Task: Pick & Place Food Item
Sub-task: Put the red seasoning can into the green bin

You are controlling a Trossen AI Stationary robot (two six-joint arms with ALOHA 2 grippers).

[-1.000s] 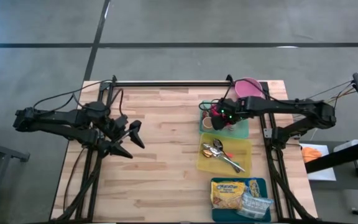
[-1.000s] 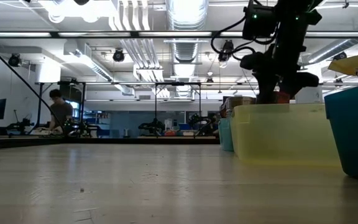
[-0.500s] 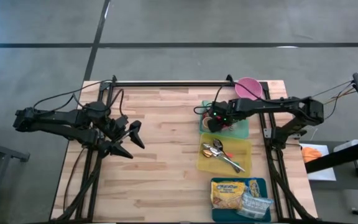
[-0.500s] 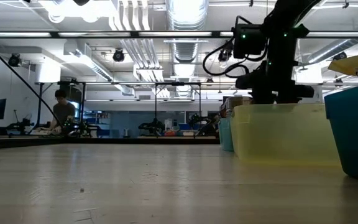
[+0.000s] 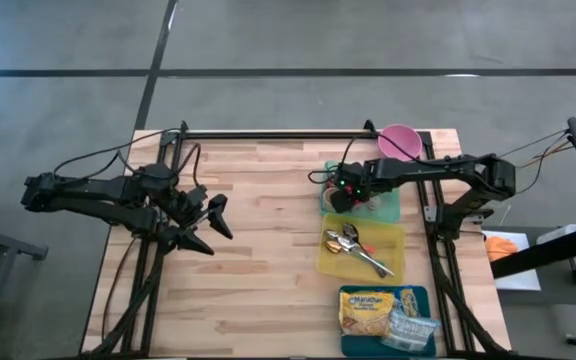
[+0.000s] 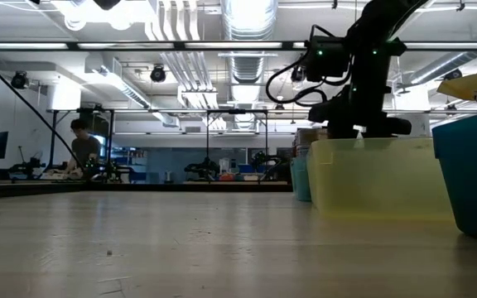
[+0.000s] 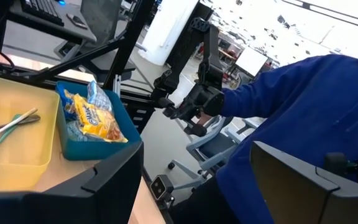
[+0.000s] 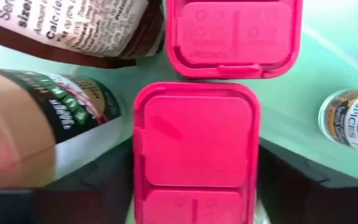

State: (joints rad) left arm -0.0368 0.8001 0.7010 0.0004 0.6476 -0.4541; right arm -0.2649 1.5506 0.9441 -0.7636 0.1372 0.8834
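Observation:
My right gripper [image 5: 346, 192] points down into the green bin [image 5: 392, 208] at the table's far right, open over a jar with a pink flip lid [image 8: 194, 149]. Beside it in the bin stand a second pink-lidded jar [image 8: 235, 37], a brown labelled jar [image 8: 48, 124] and a small spice jar [image 8: 350, 121]. In the low view the yellow bin [image 6: 379, 178] hides the gripper's tips. My left gripper [image 5: 208, 225] hovers open over the table's left half, holding nothing. My right gripper has its two fingers open over the pink lid, coming from above and pointing down. The jar stands upright among the other jars. The lid hides whether its base rests on the bin floor.
A yellow bin [image 5: 361, 250] with spoons lies near of the green bin, then a blue bin [image 5: 386, 320] with food packets. A pink bowl [image 5: 400, 140] sits at the far right corner. A person in a blue sleeve [image 7: 303, 124] shows beyond the table's right side.
My right gripper has sunk into the green bin and shifted a little toward the table's left. In the low view its tips have dropped behind the yellow bin's rim.

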